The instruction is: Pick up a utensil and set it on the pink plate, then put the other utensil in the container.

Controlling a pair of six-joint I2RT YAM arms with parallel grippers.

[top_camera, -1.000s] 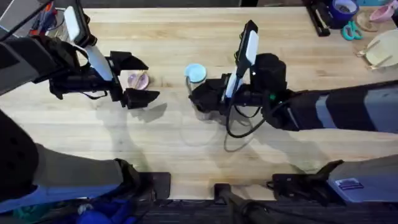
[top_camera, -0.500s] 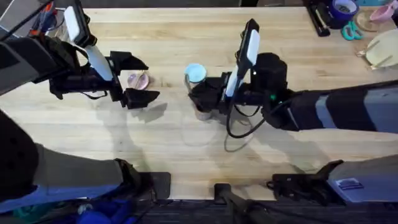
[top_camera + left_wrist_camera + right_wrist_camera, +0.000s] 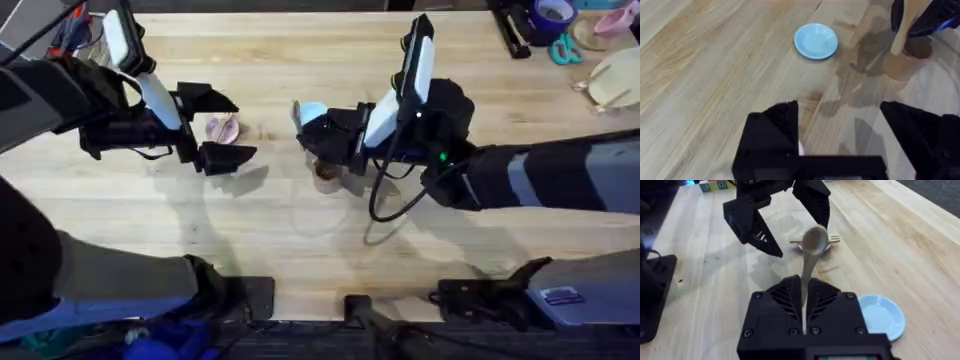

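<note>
The pink plate (image 3: 216,129) lies at the left with the wooden fork (image 3: 229,128) across it, and my left gripper (image 3: 218,127) hangs open around it, one finger on each side. In the right wrist view the fork (image 3: 833,239) sticks out behind the spoon's bowl. My right gripper (image 3: 322,142) is shut on the spoon (image 3: 814,240), handle clamped between its fingers. The wooden container (image 3: 325,178) stands just in front of that gripper. In the left wrist view the spoon (image 3: 902,27) hangs by the container (image 3: 904,65); I cannot tell whether they touch.
A light blue plate (image 3: 312,113) lies right behind the right gripper, close to the container. Scissors (image 3: 565,49), a black stapler (image 3: 514,30) and other clutter fill the far right corner. Bare wood lies between the two arms.
The right gripper has risen and shifted slightly back with the spoon, uncovering the container beneath it. The left arm has stayed still.
</note>
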